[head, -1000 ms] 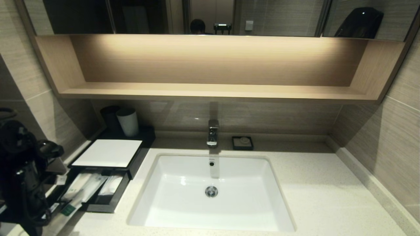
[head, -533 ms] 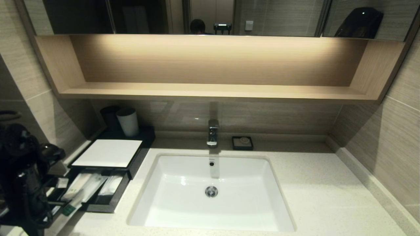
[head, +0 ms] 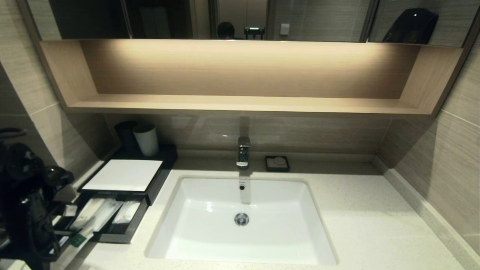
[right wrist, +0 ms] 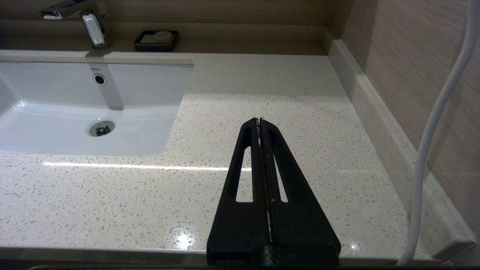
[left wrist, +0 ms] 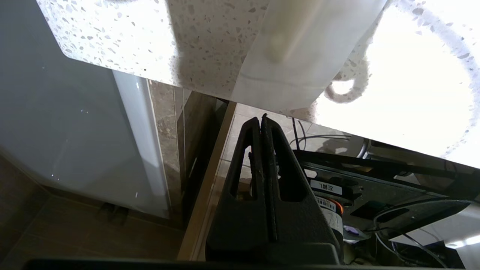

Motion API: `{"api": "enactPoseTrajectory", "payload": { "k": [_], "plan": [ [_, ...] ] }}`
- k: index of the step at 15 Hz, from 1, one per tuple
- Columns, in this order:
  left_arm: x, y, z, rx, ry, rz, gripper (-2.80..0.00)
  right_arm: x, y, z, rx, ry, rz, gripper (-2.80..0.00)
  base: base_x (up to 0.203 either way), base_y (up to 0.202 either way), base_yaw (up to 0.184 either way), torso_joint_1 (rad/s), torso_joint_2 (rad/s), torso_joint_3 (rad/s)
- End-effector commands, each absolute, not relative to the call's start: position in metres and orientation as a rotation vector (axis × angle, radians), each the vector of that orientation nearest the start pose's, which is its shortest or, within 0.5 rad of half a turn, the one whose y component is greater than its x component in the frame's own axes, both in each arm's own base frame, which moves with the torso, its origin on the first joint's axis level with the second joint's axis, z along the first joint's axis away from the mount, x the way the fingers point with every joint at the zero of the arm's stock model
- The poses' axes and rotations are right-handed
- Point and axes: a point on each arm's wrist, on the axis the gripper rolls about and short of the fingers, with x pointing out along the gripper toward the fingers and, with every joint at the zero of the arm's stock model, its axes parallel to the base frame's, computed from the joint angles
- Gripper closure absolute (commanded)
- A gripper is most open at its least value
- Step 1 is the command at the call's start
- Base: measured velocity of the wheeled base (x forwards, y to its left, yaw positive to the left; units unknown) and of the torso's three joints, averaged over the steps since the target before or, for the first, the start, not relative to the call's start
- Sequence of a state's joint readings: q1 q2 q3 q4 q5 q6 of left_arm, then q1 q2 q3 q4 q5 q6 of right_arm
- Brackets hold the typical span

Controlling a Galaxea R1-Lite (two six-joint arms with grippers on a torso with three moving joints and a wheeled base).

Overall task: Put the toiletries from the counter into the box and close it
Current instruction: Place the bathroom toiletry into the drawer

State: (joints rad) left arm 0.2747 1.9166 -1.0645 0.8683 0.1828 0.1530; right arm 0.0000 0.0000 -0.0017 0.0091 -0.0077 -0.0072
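A bathroom vanity seen from above: a pale speckled stone table [head: 375, 217] surrounds a white rectangular sink [head: 240, 221] in the centre of the frame, with a chrome tap [head: 243, 150] behind it and a small black soap dish [head: 277, 163] just right of the tap. A long wooden shelf [head: 243, 103] runs along the wall across the upper half. At the left of the frame sits the box [head: 153, 183], dark with a flat white top panel; its drawer [head: 120, 234] is pulled out toward the lower left, and several slim whitish packets [head: 103, 213] lie inside its compartments. One more packet with a green label [head: 78, 240] sits at the drawer's lower left corner, partly hidden by the arm, so whether it lies in or beside the drawer cannot be told. Behind the box stand a grey cup [head: 146, 139] and a dark cup [head: 125, 135] side by side. The left arm [head: 26, 202] fills the lower left edge of the frame, beside the drawer. In the left wrist view the left gripper [left wrist: 263, 119] has its jaws closed on nothing, hanging just off the table's front edge, where a whitish packet [left wrist: 300, 48] overhangs. In the right wrist view the right gripper [right wrist: 260, 120] has its jaws closed and empty, above bare table to the right of the sink.
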Motion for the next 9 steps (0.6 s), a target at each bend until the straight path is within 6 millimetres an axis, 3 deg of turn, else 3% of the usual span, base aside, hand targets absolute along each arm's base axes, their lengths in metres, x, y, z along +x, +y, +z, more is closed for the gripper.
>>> {"api": "enactPoseTrajectory", "payload": {
  "k": [1,9],
  "plan": [
    [0.2482,0.0746,0.0976,0.031,1.756,0.205,0.00,-0.0230,-0.0002,0.0749,-0.008,0.006,-0.008,0.00,0.000,0.000,0.000,0.000,0.00,0.000],
    [0.2520,0.0752,0.0942,0.032,1.744,0.206,0.00,-0.0230,-0.0002,0.0749,-0.008,0.006,-0.008,0.00,0.000,0.000,0.000,0.000,0.00,0.000]
  ]
}}
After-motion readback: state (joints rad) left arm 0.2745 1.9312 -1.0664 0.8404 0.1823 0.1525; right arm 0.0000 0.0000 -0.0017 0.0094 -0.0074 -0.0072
